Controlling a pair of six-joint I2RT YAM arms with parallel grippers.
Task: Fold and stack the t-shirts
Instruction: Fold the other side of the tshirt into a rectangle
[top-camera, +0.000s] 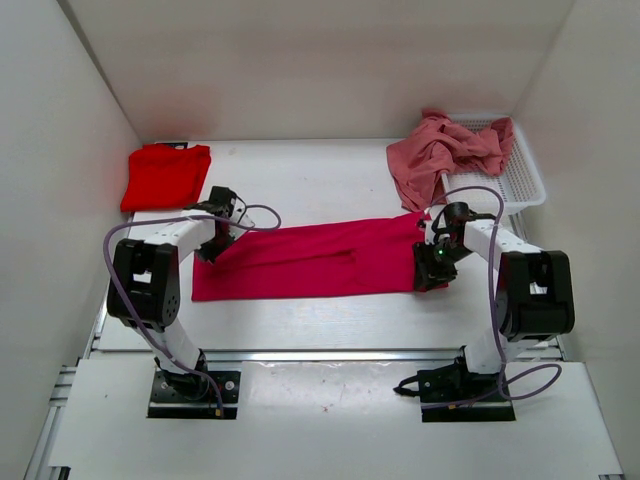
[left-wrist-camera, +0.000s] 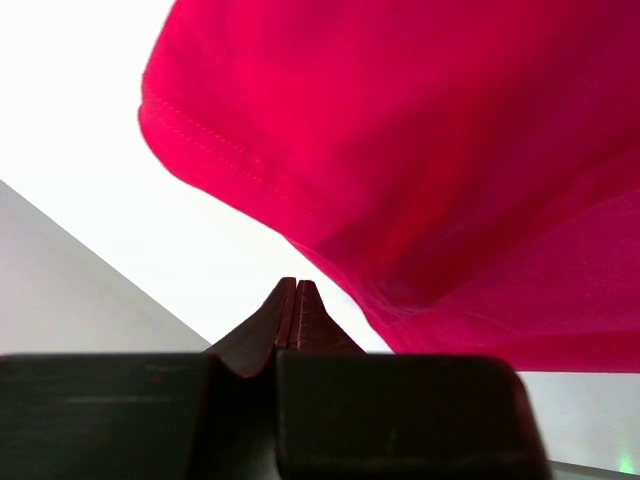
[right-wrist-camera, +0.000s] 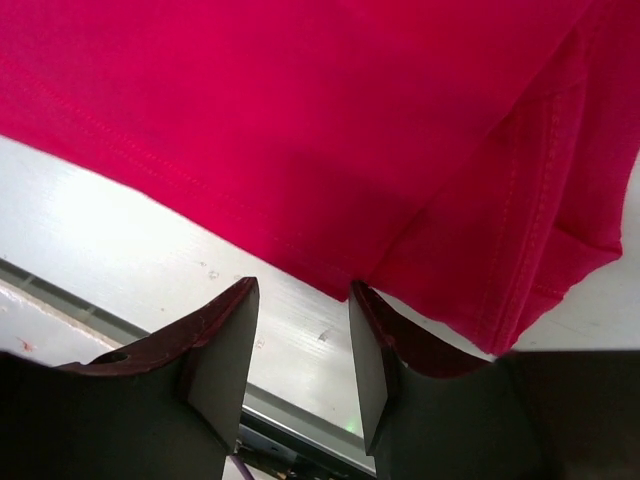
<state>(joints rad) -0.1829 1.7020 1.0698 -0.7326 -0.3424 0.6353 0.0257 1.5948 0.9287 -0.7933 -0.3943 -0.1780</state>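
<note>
The crimson-magenta t-shirt lies as a long flat band across the middle of the table. My left gripper is at its left end; in the left wrist view the gripper is shut with nothing between the fingers, and the shirt lies just to its right. My right gripper is at the shirt's right end; in the right wrist view the gripper is open and empty, with the shirt's hem just beyond the fingertips. The bright red t-shirt lies folded at the far left. The salmon pink t-shirt lies crumpled at the back right.
A white mesh basket stands at the back right, and the pink shirt hangs over its left rim. White walls close in the table on the left, back and right. The metal front rail runs along the near edge.
</note>
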